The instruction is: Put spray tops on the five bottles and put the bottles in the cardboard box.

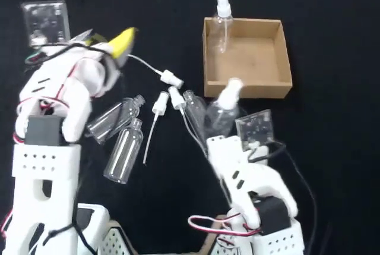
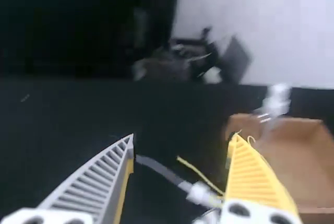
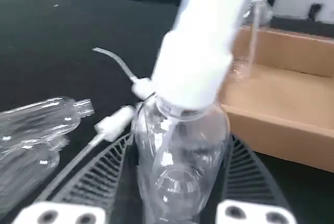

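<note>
The cardboard box (image 1: 267,88) sits toward the far right of the table, and its near wall is the main hazard. The right gripper (image 3: 180,148) has its fingers pinched on the body of a clear bottle (image 1: 221,115) just short of that wall. If the bottle is carried across too low, it would likely strike the rim and twist in the grasp. Its spray top (image 1: 231,88) looks tilted on the neck, so it may not be seated and could drop off on a knock. A capped bottle (image 1: 222,29) stands at the box's far corner, and a wide swing could topple it. The left gripper (image 2: 182,143) has its fingers spread and holds nothing, with a loose spray top (image 2: 201,192) lying on the table away from them. Closing on the thin tube instead of the head could flick it away. Three uncapped bottles (image 1: 124,151) lie nearby, round enough to roll if brushed.
</note>
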Motion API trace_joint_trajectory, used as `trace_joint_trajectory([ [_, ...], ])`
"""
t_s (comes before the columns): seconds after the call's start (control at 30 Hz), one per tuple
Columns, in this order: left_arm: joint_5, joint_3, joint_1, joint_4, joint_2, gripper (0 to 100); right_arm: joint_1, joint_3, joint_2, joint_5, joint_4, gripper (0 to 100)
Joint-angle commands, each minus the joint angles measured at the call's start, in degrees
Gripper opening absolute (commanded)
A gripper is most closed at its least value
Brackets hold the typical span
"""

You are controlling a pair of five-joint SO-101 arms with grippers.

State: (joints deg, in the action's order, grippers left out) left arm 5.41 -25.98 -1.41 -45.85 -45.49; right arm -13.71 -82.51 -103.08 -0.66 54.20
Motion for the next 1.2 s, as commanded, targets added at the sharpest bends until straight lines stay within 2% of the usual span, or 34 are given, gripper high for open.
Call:
trace_joint_trajectory([
  [0.0, -0.18, -8.92, -11.03, 2.02, -0.62, 28, 6.51, 5.14, -5.76, -2.37, 0.88, 17.3],
  [0.13, -0.18, -20.00, -15.69, 9.05, -0.62, 28, 8.70, 5.58, -5.76, -2.37, 0.62, 17.3],
  [0.4, -0.09, -38.02, -19.38, 25.41, -0.70, 28, 8.88, 11.21, -3.82, -5.36, 0.70, 17.3],
  [0.57, -0.09, -41.89, -22.20, 29.19, -0.70, 28, 8.88, 17.36, 8.13, -5.19, -2.11, 17.3],
  [0.8, -0.09, -51.03, -22.29, 42.20, -0.70, 28, 9.23, 30.81, 34.24, -5.19, -8.70, 17.3],
  [0.9, -0.09, -54.99, -22.37, 49.05, -0.70, 28, 12.13, 33.89, 44.44, -5.19, -15.74, 17.3],
  [1.03, -0.09, -59.56, -21.41, 58.02, -0.70, 28, 18.02, 35.30, 57.63, -5.19, -30.59, 17.3],
  [1.17, -0.09, -62.02, -19.65, 63.12, -0.70, 28, 19.87, 36.70, 69.76, -5.19, -41.49, 17.3],
])
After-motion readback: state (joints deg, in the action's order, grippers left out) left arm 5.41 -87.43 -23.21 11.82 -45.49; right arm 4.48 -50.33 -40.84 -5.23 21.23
